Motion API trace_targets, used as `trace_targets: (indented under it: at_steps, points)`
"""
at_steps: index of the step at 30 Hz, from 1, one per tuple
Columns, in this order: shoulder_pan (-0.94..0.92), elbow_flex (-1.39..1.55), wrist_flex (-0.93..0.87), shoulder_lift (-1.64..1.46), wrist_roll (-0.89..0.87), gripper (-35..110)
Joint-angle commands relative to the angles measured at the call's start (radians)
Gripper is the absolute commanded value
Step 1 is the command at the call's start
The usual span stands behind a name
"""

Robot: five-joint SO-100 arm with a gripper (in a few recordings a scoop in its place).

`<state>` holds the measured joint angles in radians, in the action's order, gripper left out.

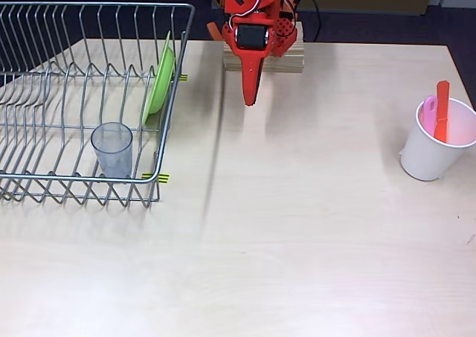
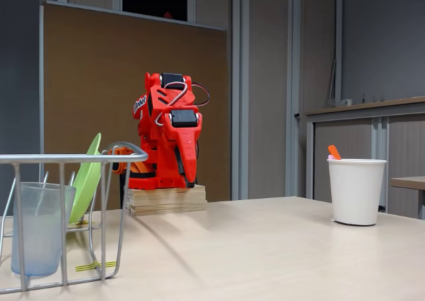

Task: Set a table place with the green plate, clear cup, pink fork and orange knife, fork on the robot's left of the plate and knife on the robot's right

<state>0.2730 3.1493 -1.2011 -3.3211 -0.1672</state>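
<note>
Pale wood-grain table (image 1: 297,225) carries a wire dish rack (image 1: 44,188) at nine o'clock in the overhead view, the green plate (image 1: 159,84) standing on edge against its right side and the clear cup (image 1: 112,149) upright inside. At three o'clock a white cup (image 1: 428,158) holds the pink fork (image 1: 429,112) and orange knife (image 1: 442,112). At twelve o'clock the folded red arm's gripper (image 1: 251,91) points down, jaws together.

White lettering on the red arm (image 2: 140,103) is illegible.
</note>
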Motion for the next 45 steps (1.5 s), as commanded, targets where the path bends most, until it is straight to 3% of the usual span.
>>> trace_targets:
  at_steps: [1,29,35,45]
  points:
    - [-0.253,-0.008,-0.015,-0.005,0.178,0]
    - [-0.192,-0.038,-0.037,-0.014,0.184,0]
    - [-0.114,-0.245,-0.060,0.060,0.190,0]
    - [-0.112,-0.729,-0.052,0.561,0.204,0]
